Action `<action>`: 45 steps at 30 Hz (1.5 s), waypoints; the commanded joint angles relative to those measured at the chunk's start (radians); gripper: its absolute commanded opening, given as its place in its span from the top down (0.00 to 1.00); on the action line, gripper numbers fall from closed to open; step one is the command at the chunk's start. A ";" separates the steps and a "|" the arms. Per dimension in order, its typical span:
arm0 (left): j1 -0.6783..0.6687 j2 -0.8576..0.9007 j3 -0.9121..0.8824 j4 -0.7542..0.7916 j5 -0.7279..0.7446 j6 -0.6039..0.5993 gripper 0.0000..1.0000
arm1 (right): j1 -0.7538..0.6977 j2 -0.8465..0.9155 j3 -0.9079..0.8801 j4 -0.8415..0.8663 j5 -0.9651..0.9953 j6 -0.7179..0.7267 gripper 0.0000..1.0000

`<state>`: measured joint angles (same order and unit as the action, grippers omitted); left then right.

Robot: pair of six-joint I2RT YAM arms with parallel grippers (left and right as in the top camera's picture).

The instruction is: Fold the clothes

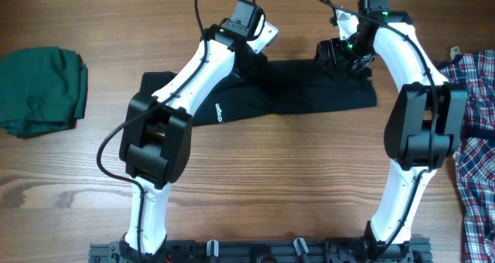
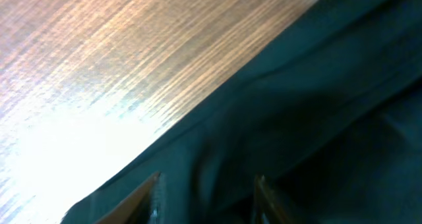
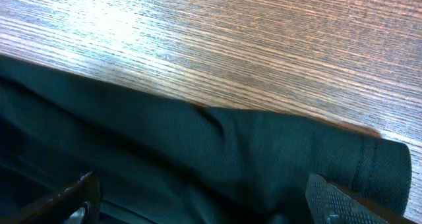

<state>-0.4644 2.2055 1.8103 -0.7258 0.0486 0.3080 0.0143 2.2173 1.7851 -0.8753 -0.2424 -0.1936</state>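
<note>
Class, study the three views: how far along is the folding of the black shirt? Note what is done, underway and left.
Done: the black shirt lies as a long flat band, apparently folded over once. Underway: the left tool and right tool sit at its far edge, jaws apart over the cloth, apparently not gripping. Left: likely folding the band's ends inward to make a compact stack.

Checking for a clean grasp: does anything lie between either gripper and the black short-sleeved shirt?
Nothing visible. The left gripper and right gripper have only the black soft-fabric shirt beneath them. The dark green folded garment and red-white-blue plaid shirt lie off to the sides.
</note>
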 commanded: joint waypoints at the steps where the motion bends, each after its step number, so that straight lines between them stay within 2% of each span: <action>1: 0.002 -0.013 0.002 0.002 -0.062 0.026 0.61 | -0.001 -0.033 0.006 -0.005 0.006 0.014 0.00; 17: 0.002 -0.011 -0.060 0.007 -0.061 0.025 0.62 | -0.001 -0.033 0.006 0.001 0.006 0.013 0.00; 20: 0.002 -0.011 -0.069 0.024 -0.061 0.025 0.70 | -0.001 -0.033 0.006 0.003 0.006 0.013 0.00; 26: 0.002 -0.011 -0.069 0.038 -0.061 0.025 0.79 | -0.001 -0.033 0.006 0.000 0.006 0.014 0.00; 29: -0.006 -0.019 -0.069 0.022 -0.061 0.021 0.96 | -0.001 -0.033 0.006 0.002 0.007 0.013 0.00; 36: -0.042 -0.082 -0.069 -0.061 -0.062 0.022 0.96 | -0.001 -0.033 0.006 0.001 0.006 0.013 0.00; 43: -0.054 -0.082 -0.069 -0.262 -0.056 0.021 0.96 | -0.001 -0.033 0.006 0.004 0.010 0.012 0.00; 45: -0.056 -0.082 -0.069 -0.285 -0.003 0.021 0.96 | -0.001 -0.033 0.006 0.004 0.010 0.012 0.00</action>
<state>-0.5110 2.1540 1.7512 -0.9890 -0.0063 0.3241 0.0143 2.2173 1.7851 -0.8745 -0.2420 -0.1936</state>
